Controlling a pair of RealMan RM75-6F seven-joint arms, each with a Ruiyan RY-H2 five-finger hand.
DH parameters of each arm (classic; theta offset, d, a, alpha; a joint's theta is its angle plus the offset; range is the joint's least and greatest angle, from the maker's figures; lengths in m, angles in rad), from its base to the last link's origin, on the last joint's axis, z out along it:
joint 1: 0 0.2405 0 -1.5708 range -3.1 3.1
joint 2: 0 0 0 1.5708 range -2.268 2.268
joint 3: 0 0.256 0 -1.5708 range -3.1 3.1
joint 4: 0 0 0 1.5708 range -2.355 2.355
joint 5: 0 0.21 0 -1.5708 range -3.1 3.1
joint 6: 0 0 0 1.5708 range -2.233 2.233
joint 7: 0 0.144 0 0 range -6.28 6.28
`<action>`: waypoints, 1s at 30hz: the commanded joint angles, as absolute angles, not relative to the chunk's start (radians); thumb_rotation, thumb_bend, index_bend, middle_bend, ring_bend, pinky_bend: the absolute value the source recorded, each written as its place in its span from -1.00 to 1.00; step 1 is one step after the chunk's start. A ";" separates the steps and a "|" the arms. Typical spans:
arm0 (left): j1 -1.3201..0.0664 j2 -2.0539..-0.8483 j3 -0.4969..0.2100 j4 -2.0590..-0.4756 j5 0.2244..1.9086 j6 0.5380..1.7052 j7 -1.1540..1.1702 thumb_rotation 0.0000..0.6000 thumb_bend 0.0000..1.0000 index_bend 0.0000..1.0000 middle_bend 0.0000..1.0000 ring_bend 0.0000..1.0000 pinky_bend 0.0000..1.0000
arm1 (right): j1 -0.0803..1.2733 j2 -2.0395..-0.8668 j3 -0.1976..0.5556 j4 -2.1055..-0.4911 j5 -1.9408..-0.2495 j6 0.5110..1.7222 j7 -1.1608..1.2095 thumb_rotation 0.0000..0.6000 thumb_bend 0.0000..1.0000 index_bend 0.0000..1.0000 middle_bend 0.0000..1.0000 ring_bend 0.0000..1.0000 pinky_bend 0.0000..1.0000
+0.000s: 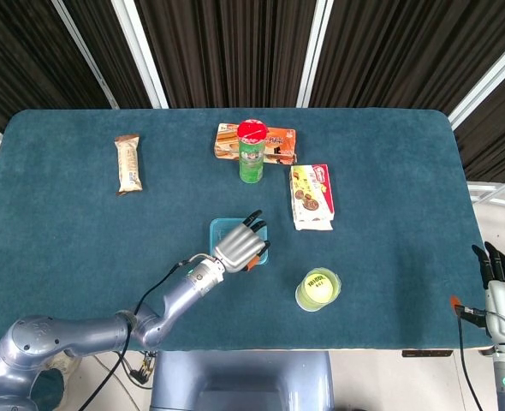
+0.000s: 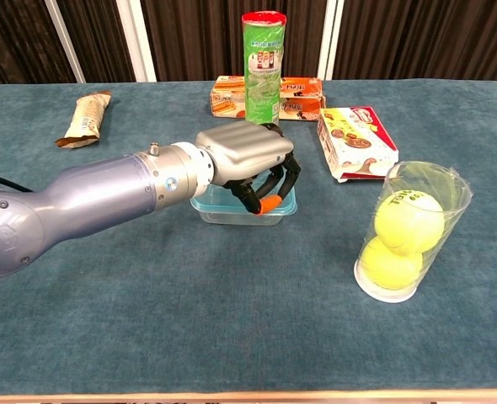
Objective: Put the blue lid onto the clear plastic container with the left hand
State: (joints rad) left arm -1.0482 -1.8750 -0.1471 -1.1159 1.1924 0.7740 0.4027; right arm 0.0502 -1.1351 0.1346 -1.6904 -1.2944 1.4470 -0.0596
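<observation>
The clear plastic container (image 2: 232,208) sits mid-table with the blue lid (image 1: 221,228) lying on top of it. My left hand (image 1: 238,247) lies palm down over the lid, also seen in the chest view as the left hand (image 2: 244,153). Its fingers (image 2: 269,189) curl down over the lid's right edge and grip it. Most of the lid is hidden under the hand. My right hand (image 1: 501,265) is off the table's right edge, fingers apart and holding nothing.
A clear cup with tennis balls (image 2: 408,231) stands right of the container. Behind are a green chip can (image 2: 263,55), a flat orange cookie box (image 1: 255,143) and a red-and-white snack box (image 2: 356,139). A wrapped snack bar (image 1: 128,163) lies far left.
</observation>
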 commanded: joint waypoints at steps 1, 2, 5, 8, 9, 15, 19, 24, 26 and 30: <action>-1.047 -1.877 -0.147 -1.111 1.194 0.773 0.402 1.00 -0.10 0.22 0.30 -0.68 -1.00 | 0.050 -1.135 0.135 -1.690 -1.295 1.447 -0.060 1.00 -0.42 -0.80 -1.00 -0.99 -1.00; -1.047 -1.877 -0.148 -1.110 1.195 0.772 0.401 1.00 -0.10 0.22 0.30 -0.68 -1.00 | 0.050 -1.135 0.135 -1.691 -1.295 1.447 -0.060 1.00 -0.42 -0.80 -1.00 -0.99 -1.00; -1.046 -1.878 -0.149 -1.108 1.196 0.772 0.402 1.00 -0.10 0.22 0.30 -0.68 -1.00 | 0.050 -1.136 0.135 -1.691 -1.295 1.448 -0.060 1.00 -0.42 -0.80 -1.00 -1.00 -1.00; -1.045 -1.879 -0.146 -1.105 1.197 0.770 0.405 1.00 -0.10 0.22 0.30 -0.68 -1.00 | 0.050 -1.136 0.135 -1.691 -1.295 1.448 -0.060 1.00 -0.42 -0.80 -1.00 -1.00 -1.00; -1.045 -1.880 -0.145 -1.103 1.198 0.768 0.407 1.00 -0.10 0.22 0.30 -0.68 -1.00 | 0.050 -1.135 0.135 -1.692 -1.294 1.447 -0.060 1.00 -0.42 -0.80 -1.00 -1.00 -1.00; -1.042 -1.891 -0.142 -1.085 1.203 0.766 0.408 1.00 -0.10 0.22 0.30 -0.68 -1.00 | 0.049 -1.135 0.135 -1.691 -1.295 1.449 -0.058 1.00 -0.42 -0.80 -1.00 -1.00 -1.00; -1.040 -1.892 -0.142 -1.078 1.206 0.766 0.407 1.00 -0.10 0.22 0.30 -0.68 -1.00 | 0.050 -1.135 0.136 -1.691 -1.296 1.448 -0.058 1.00 -0.42 -0.80 -1.00 -0.99 -1.00; -1.033 -1.893 -0.138 -1.069 1.209 0.764 0.406 1.00 -0.10 0.22 0.30 -0.68 -1.00 | 0.050 -1.135 0.135 -1.690 -1.296 1.449 -0.058 1.00 -0.42 -0.80 -1.00 -1.00 -1.00; -1.030 -1.895 -0.137 -1.064 1.208 0.763 0.405 1.00 -0.10 0.22 0.30 -0.68 -1.00 | 0.049 -1.135 0.135 -1.691 -1.297 1.450 -0.058 1.00 -0.42 -0.80 -1.00 -1.00 -1.00; -1.025 -1.897 -0.136 -1.055 1.210 0.764 0.401 1.00 -0.10 0.22 0.31 -0.68 -1.00 | 0.049 -1.135 0.134 -1.691 -1.297 1.450 -0.059 1.00 -0.42 -0.80 -1.00 -1.00 -1.00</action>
State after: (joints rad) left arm -1.0253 -1.8968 -0.1358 -1.0554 1.2100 0.7642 0.4016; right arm 0.0493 -1.1348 0.1344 -1.6913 -1.2974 1.4497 -0.0587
